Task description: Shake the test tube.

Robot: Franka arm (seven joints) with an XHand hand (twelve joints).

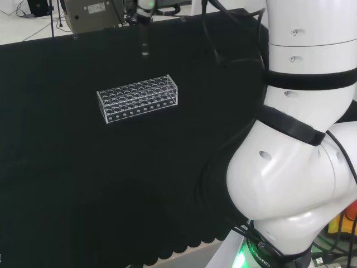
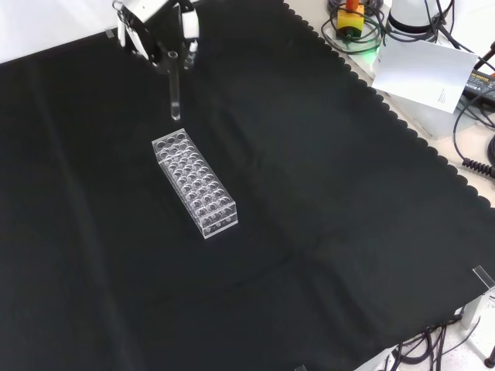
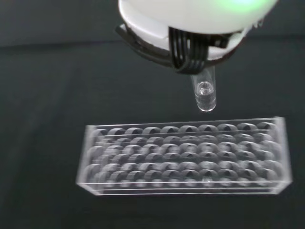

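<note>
Fingers of the hand (image 2: 158, 39) curl round the test tube (image 2: 175, 97), holding it upright. It hangs clear of the rack (image 2: 195, 184), toward the counter's (image 2: 348, 216) far edge in the front view, probably leaving room to shake.

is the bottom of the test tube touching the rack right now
Apart. In the front view, black cloth shows between the round end of the test tube, which the hand holds upright, and the rack.
</note>
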